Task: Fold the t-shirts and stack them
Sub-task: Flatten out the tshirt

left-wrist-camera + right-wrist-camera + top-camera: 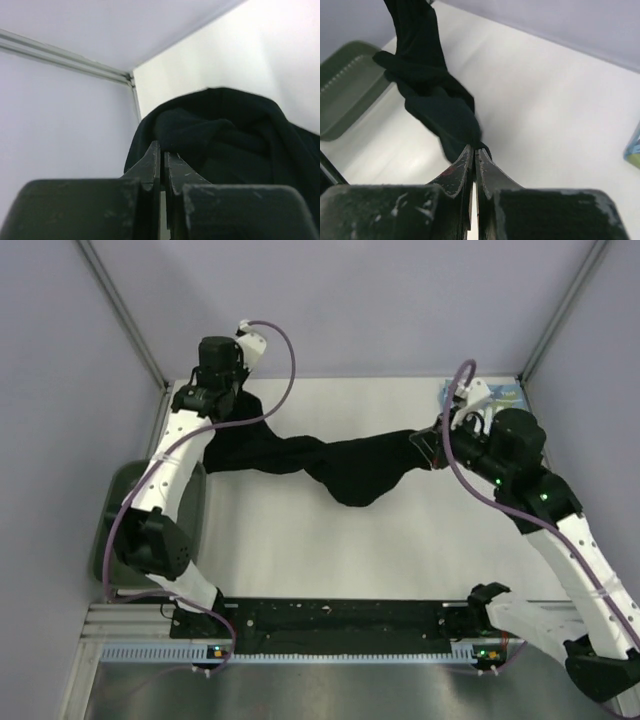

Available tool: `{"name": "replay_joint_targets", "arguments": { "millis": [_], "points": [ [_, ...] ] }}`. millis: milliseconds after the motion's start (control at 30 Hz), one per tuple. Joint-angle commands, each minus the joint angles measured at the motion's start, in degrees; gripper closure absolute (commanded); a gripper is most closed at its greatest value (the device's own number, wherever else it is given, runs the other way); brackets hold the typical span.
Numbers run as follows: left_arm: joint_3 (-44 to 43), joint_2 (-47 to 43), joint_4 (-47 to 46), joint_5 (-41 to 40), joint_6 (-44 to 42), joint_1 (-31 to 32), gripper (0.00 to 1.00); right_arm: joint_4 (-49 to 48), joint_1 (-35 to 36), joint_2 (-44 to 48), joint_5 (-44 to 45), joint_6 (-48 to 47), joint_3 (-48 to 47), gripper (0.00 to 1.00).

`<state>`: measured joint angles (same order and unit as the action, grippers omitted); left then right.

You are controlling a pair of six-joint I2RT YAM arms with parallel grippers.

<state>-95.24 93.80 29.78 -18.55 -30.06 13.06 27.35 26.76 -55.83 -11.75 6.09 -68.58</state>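
The black t-shirt hangs stretched between my two grippers above the white table, sagging in the middle. My left gripper at the far left is shut on one end of it; the cloth bunches past its jaws in the left wrist view. My right gripper at the far right is shut on the other end; the shirt trails away from its tips in the right wrist view. A corner of the light blue t-shirt lies at the far right, mostly hidden behind the right arm.
A dark green tray sits on the table's left side under the left arm, and also shows in the right wrist view. Grey walls close in the table at the back and sides. A black rail runs along the near edge.
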Motion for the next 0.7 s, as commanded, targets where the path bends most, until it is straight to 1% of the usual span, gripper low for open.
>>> {"name": "replay_joint_targets", "arguments": {
  "millis": [0,133,333,367,400,467,500,567,600,633,667],
  "points": [
    [-4.34,-1.43,-3.76,0.34,-4.29,0.3,1.0,0.33,-2.77,3.01,-3.11,-3.71,-0.16,1.0],
    [-3.73,1.12,-5.08,5.0,-4.92,0.3,1.0,0.68,-4.44,3.27,-3.89,-2.75,2.74,1.0],
    [-4.95,9.72,-8.59,6.76,-5.35,0.3,1.0,0.59,-7.34,2.31,-6.0,-1.69,5.38,1.0],
    [-5.74,12.0,-8.34,7.55,-5.79,0.3,0.94,0.42,-7.78,1.87,-5.92,-1.52,5.64,1.0],
    [-7.14,14.11,-7.73,8.08,-6.14,0.3,0.75,0.51,-8.13,1.35,-5.83,-1.6,5.91,1.0],
    [-10.12,19.55,-7.02,6.78,-5.71,0.47,0.11,0.24,-9.27,0.55,-6.09,-1.34,6.44,1.0],
    [-12.49,21.67,-6.32,5.55,-5.36,0.48,0.01,0.24,-10.06,0.12,-6.62,-0.99,6.52,1.0],
    [-18.8,24.84,-2.99,4.83,-3.52,0.3,0.01,0.15,-10.94,-0.68,-7.58,-0.64,6.52,1.0],
    [-20.15,25.2,-0.71,6.31,-2.55,0.3,0.01,0.07,-11.03,-0.85,-7.67,-0.64,6.44,1.0],
    [-20.77,24.33,0.36,7.98,-2.2,0.3,0.01,-0.02,-11.12,-0.77,-7.76,-0.72,6.61,1.0],
    [-19.12,22.76,0.28,10.35,-2.02,0.3,0.01,-0.11,-11.21,-1.12,-7.76,-0.81,6.7,1.0]
  ]
}}
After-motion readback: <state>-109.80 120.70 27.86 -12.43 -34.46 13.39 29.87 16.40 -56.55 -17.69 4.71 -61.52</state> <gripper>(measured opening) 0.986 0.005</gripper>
